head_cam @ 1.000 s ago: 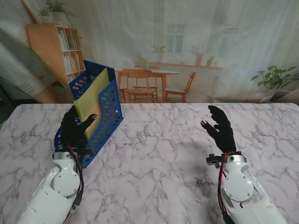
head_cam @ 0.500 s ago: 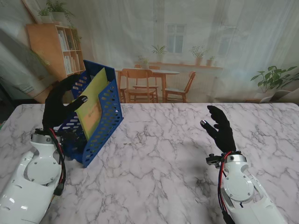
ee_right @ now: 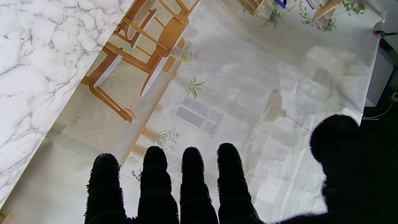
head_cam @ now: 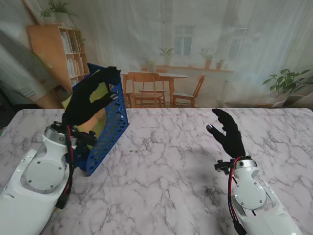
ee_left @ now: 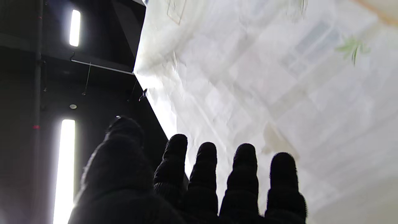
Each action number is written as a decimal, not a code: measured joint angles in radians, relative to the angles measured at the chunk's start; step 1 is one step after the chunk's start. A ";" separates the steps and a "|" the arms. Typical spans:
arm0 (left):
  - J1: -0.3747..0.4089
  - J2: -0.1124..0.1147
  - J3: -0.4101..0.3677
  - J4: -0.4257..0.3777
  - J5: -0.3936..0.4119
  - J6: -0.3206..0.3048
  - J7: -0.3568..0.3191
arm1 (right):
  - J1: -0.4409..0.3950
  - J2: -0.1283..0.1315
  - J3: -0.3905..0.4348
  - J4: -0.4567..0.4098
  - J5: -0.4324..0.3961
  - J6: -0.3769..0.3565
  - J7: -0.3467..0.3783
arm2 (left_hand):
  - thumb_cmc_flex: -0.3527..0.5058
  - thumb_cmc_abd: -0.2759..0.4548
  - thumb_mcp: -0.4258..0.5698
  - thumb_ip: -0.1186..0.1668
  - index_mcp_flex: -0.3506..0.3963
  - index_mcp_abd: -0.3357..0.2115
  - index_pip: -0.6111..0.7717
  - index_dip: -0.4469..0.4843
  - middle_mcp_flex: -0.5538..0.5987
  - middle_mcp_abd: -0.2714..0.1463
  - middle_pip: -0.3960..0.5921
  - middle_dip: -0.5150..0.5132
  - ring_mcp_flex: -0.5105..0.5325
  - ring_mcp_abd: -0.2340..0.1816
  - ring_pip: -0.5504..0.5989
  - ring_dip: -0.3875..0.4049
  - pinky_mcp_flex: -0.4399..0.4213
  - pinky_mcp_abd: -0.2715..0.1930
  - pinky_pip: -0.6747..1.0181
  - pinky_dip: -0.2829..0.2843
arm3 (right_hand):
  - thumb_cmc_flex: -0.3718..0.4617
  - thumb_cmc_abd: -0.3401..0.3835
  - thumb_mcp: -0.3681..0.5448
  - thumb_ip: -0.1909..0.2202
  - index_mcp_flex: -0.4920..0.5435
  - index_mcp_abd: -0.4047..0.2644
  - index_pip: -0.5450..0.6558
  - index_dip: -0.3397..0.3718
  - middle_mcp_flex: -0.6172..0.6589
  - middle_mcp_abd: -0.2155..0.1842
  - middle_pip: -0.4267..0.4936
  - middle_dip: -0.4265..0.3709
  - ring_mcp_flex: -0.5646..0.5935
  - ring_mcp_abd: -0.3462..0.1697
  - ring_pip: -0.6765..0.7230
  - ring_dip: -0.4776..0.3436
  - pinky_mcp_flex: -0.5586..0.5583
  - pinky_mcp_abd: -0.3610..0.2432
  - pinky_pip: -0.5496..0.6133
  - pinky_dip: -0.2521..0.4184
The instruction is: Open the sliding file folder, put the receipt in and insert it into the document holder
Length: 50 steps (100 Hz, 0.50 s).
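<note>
Your left hand [head_cam: 90, 100] has risen, fingers spread, over the folder [head_cam: 100, 108] in the blue holder [head_cam: 108, 132]. Your right hand [head_cam: 227, 133] stays raised, fingers spread.

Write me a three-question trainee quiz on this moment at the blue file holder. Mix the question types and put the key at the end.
1. True or false: the yellow-green folder lies flat on the marble table.
2. Which robot hand is raised in front of the top of the blue file holder? A) left robot hand B) right robot hand C) both
3. Fill in: the right robot hand holds ____.

Key
1. False: it stands in the file holder.
2. A: the right one hovers open over bare table, apart from the holder.
3. Nothing: its fingers are spread, as the right wrist view also shows.
</note>
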 measured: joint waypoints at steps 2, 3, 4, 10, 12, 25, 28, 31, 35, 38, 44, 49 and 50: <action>-0.003 0.001 0.017 0.000 -0.003 0.014 -0.003 | 0.001 0.001 -0.001 -0.001 -0.003 -0.001 0.001 | 0.028 0.009 0.013 0.008 0.000 0.000 -0.002 0.003 -0.007 0.000 -0.004 0.000 0.000 0.002 0.000 0.000 0.010 0.002 0.000 0.000 | 0.000 0.000 -0.003 0.000 0.000 0.000 0.000 0.000 0.000 0.000 -0.001 0.000 0.000 0.000 0.000 0.000 0.001 0.000 -0.004 0.003; -0.005 0.002 0.025 0.000 -0.004 0.020 -0.004 | 0.001 0.001 -0.001 -0.002 -0.004 -0.001 0.002 | 0.041 0.009 0.019 0.009 0.000 0.000 -0.003 0.005 -0.011 0.002 -0.011 0.000 0.000 0.003 0.000 0.000 0.013 0.002 0.000 0.000 | 0.000 0.000 -0.009 0.000 0.000 0.000 0.000 0.000 0.000 0.000 -0.001 0.000 0.000 0.000 0.000 0.000 0.001 0.000 -0.005 0.007; -0.007 0.002 0.035 0.000 -0.006 0.028 -0.006 | 0.001 0.001 -0.001 -0.002 -0.005 -0.002 0.003 | 0.053 0.009 0.026 0.012 0.000 0.000 -0.004 0.006 -0.011 0.010 -0.009 0.000 0.000 0.004 0.000 0.000 0.019 0.004 0.000 0.000 | 0.000 0.000 -0.009 0.000 0.000 0.000 0.000 0.000 0.000 0.000 -0.001 0.000 0.000 0.000 0.000 0.000 0.001 0.000 -0.008 0.010; -0.022 0.004 0.086 0.007 -0.028 0.069 -0.021 | 0.002 0.003 -0.004 -0.007 -0.009 -0.004 0.006 | 0.102 0.009 0.131 0.053 -0.001 -0.002 -0.009 0.009 -0.025 0.022 -0.008 0.000 0.000 0.012 0.000 0.000 0.045 0.003 0.016 0.000 | 0.000 0.000 -0.009 0.000 0.000 -0.001 0.000 0.000 0.000 0.000 -0.003 0.000 0.000 0.000 0.000 0.000 0.002 0.000 -0.012 0.013; -0.028 0.004 0.104 0.011 -0.037 0.081 -0.023 | 0.002 0.004 -0.005 -0.009 -0.010 -0.005 0.007 | 0.104 0.007 0.188 0.062 -0.001 -0.002 -0.010 0.009 -0.025 0.023 -0.008 0.000 0.000 0.014 0.000 0.000 0.052 0.002 0.036 -0.002 | 0.000 0.000 -0.009 0.000 0.000 -0.001 0.000 0.000 0.000 0.000 -0.003 -0.001 0.000 0.000 0.000 0.000 0.002 0.000 -0.014 0.013; -0.074 -0.006 0.196 0.076 -0.057 0.143 -0.014 | 0.007 0.008 -0.015 -0.012 -0.034 -0.012 0.008 | 0.113 -0.046 0.508 0.125 -0.002 -0.004 -0.010 0.011 -0.036 0.035 -0.005 0.000 0.002 0.027 0.026 0.014 0.093 -0.022 0.144 -0.001 | 0.000 -0.001 -0.009 0.000 0.000 -0.005 -0.011 0.000 0.000 0.000 -0.005 -0.002 0.000 0.000 -0.001 0.000 0.003 0.000 -0.023 0.025; -0.081 -0.011 0.210 0.094 -0.057 0.158 -0.010 | 0.008 0.008 -0.017 -0.013 -0.036 -0.013 0.008 | 0.113 -0.046 0.535 0.142 -0.003 -0.004 -0.010 0.011 -0.036 0.036 -0.003 0.000 0.002 0.028 0.034 0.017 0.102 -0.026 0.158 0.001 | 0.000 -0.001 -0.009 0.000 0.000 -0.012 -0.011 0.000 0.000 0.000 -0.006 -0.004 0.000 0.000 -0.008 0.000 0.003 0.000 -0.025 0.028; -0.086 -0.015 0.222 0.111 -0.057 0.173 -0.005 | 0.009 0.008 -0.019 -0.013 -0.036 -0.014 0.008 | 0.111 -0.046 0.546 0.145 -0.003 -0.004 -0.010 0.011 -0.036 0.037 0.012 0.000 0.003 0.028 0.038 0.017 0.107 -0.033 0.170 0.007 | 0.000 -0.001 -0.014 0.000 0.000 -0.012 -0.012 0.000 0.000 0.000 -0.011 -0.007 0.000 0.000 -0.025 0.000 0.003 0.000 -0.026 0.031; -0.091 -0.021 0.238 0.134 -0.056 0.194 0.002 | 0.010 0.009 -0.023 -0.013 -0.036 -0.015 0.008 | 0.108 -0.045 0.506 0.145 -0.014 -0.004 -0.001 0.011 -0.036 0.043 0.016 0.000 0.003 0.030 0.048 0.026 0.109 -0.033 0.181 0.014 | 0.000 -0.001 -0.021 0.000 0.000 -0.012 -0.012 0.000 0.000 0.000 -0.014 -0.009 0.000 0.000 -0.025 0.000 0.003 0.000 -0.031 0.035; -0.093 -0.024 0.249 0.151 -0.057 0.209 0.004 | 0.012 0.009 -0.027 -0.013 -0.035 -0.015 0.007 | 0.086 -0.035 0.414 0.145 -0.016 -0.003 -0.001 0.011 -0.036 0.048 0.016 0.000 0.003 0.033 0.049 0.027 0.109 -0.033 0.193 0.016 | 0.000 -0.001 -0.022 0.000 0.000 -0.012 -0.012 0.000 0.000 0.000 -0.014 -0.009 0.000 0.000 -0.025 0.000 0.003 0.000 -0.033 0.038; -0.096 -0.031 0.266 0.185 -0.073 0.223 0.009 | 0.016 0.009 -0.036 -0.012 -0.034 -0.012 0.006 | 0.081 -0.002 0.211 0.104 -0.016 0.003 -0.001 0.011 -0.035 0.050 0.016 0.000 0.004 0.038 0.055 0.038 0.107 -0.033 0.198 0.025 | 0.000 -0.001 -0.023 0.000 0.000 -0.012 -0.012 0.000 0.000 0.000 -0.014 -0.010 0.000 0.000 -0.025 0.000 0.004 0.000 -0.034 0.040; -0.095 -0.036 0.277 0.210 -0.088 0.230 0.016 | 0.020 0.009 -0.045 -0.010 -0.034 -0.005 0.006 | 0.070 0.010 0.104 0.076 -0.016 0.006 -0.001 0.011 -0.035 0.050 0.016 0.004 0.004 0.039 0.056 0.041 0.098 -0.033 0.205 0.026 | 0.000 -0.001 -0.023 0.000 0.000 -0.012 -0.012 0.000 0.000 0.000 -0.014 -0.010 0.000 0.000 -0.025 0.000 0.004 0.000 -0.040 0.044; -0.095 -0.037 0.279 0.215 -0.088 0.231 0.017 | 0.021 0.009 -0.047 -0.009 -0.034 -0.003 0.006 | 0.064 0.011 0.091 0.076 -0.016 0.006 -0.001 0.011 -0.035 0.050 0.016 0.004 0.004 0.039 0.056 0.041 0.095 -0.033 0.205 0.026 | 0.000 -0.001 -0.023 0.000 0.000 -0.012 -0.012 0.000 0.000 0.000 -0.014 -0.010 0.000 0.000 -0.025 0.000 0.004 0.000 -0.041 0.045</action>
